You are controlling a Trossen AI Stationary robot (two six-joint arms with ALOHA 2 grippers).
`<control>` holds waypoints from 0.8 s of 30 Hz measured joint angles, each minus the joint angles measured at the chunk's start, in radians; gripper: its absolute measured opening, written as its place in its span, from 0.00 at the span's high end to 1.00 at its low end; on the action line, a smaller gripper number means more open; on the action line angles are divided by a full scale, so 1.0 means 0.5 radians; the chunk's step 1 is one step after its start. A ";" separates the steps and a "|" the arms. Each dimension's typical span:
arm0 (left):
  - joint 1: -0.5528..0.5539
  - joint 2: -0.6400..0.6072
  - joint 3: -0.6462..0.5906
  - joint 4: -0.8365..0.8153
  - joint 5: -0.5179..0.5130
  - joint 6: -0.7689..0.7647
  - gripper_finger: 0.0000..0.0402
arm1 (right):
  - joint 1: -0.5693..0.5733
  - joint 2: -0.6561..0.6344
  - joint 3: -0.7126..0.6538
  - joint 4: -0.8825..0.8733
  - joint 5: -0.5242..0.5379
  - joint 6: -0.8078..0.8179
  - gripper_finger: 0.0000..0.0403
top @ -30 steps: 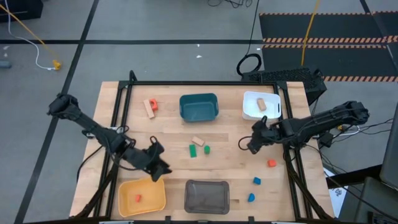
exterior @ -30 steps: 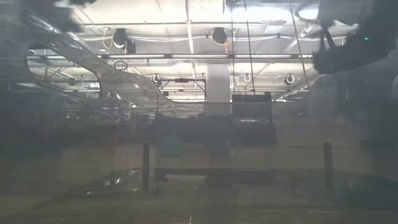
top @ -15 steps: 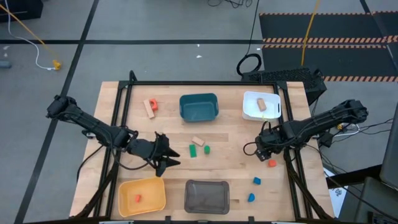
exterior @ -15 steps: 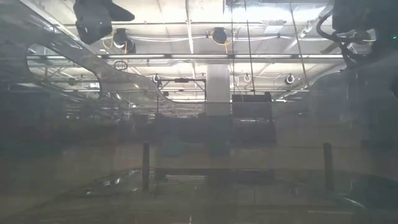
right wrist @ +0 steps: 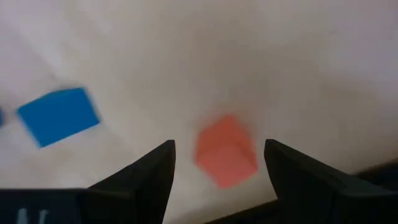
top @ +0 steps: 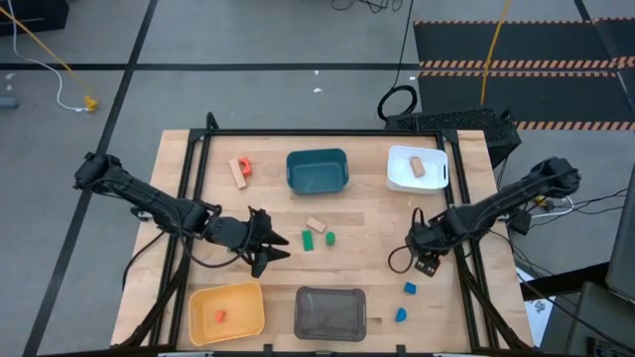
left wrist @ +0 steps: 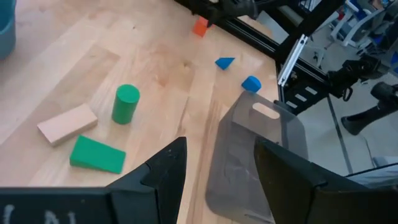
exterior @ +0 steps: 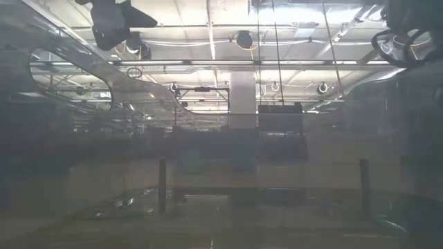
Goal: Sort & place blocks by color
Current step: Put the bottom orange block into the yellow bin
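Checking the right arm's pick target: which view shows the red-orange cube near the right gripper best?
The right wrist view: the red-orange cube sits large between the open right gripper fingers. In the high view the arm hides it. The left wrist view shows it small and far off. The low view shows nothing of it.

Two slim black jointed arms w/ looped black cables, dark two-finger claws.

My left gripper (top: 276, 248): above the surface (top: 367, 223), just left of the wedge (top: 308, 240).
My right gripper (right wrist: 217, 163): over the cube (right wrist: 225, 150), right side.
Cylinder (top: 329, 238): right of wedge.
Plank (top: 317, 225): just behind them.
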 joint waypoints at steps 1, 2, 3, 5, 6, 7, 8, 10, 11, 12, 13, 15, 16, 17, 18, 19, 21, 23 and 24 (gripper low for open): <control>0.006 0.000 0.000 0.000 -0.003 0.000 0.53 | 0.020 0.007 0.000 0.021 -0.005 0.000 0.41; 0.013 0.000 0.000 0.000 -0.006 0.001 0.53 | 0.038 0.014 0.000 0.027 -0.003 0.000 0.41; 0.020 0.000 0.000 0.000 -0.009 0.001 0.53 | 0.053 0.016 0.000 0.017 -0.003 0.000 0.41; 0.031 0.000 0.000 0.000 -0.026 0.000 0.53 | 0.083 0.017 0.000 0.007 0.003 -0.005 0.41; 0.036 0.000 0.000 0.000 -0.030 -0.001 0.53 | 0.097 0.017 0.000 0.006 0.002 -0.005 0.41; 0.038 0.000 0.000 0.000 -0.031 -0.001 0.53 | 0.114 0.017 0.000 0.009 0.004 -0.011 0.41; 0.040 0.000 0.000 0.000 -0.031 -0.002 0.53 | 0.132 0.017 0.000 0.009 0.005 -0.026 0.41; 0.041 0.001 0.000 0.000 -0.040 -0.002 0.53 | 0.173 0.017 0.000 0.010 0.035 -0.075 0.41; 0.041 0.001 0.000 0.000 -0.044 -0.002 0.53 | 0.194 0.021 0.000 0.010 0.057 -0.102 0.41; 0.040 0.001 0.000 0.000 -0.044 -0.002 0.53 | 0.212 0.027 0.000 0.010 0.069 -0.130 0.41; 0.040 0.001 0.000 0.000 -0.044 -0.002 0.53 | 0.232 0.036 0.000 0.009 0.087 -0.162 0.41; 0.040 0.001 0.000 0.000 -0.044 -0.003 0.53 | 0.270 0.058 0.000 0.010 0.106 -0.218 0.41; 0.041 0.001 0.000 0.000 -0.045 -0.003 0.53 | 0.284 0.073 0.000 0.009 0.107 -0.254 0.41; 0.041 0.001 0.000 0.000 -0.045 -0.004 0.53 | 0.299 0.090 0.000 0.009 0.113 -0.289 0.41; 0.041 0.001 0.000 0.000 -0.046 -0.004 0.53 | 0.313 0.107 0.000 0.011 0.128 -0.319 0.41; 0.041 0.001 0.000 0.000 -0.051 -0.005 0.53 | 0.326 0.124 0.000 0.010 0.159 -0.333 0.41; 0.041 0.001 0.000 0.000 -0.065 -0.006 0.53 | 0.342 0.162 0.000 0.011 0.217 -0.356 0.41; 0.041 0.001 0.000 0.000 -0.081 -0.006 0.53 | 0.344 0.199 0.000 0.015 0.224 -0.365 0.41; 0.041 0.001 0.000 0.000 -0.087 -0.007 0.53 | 0.344 0.213 0.000 0.021 0.224 -0.364 0.41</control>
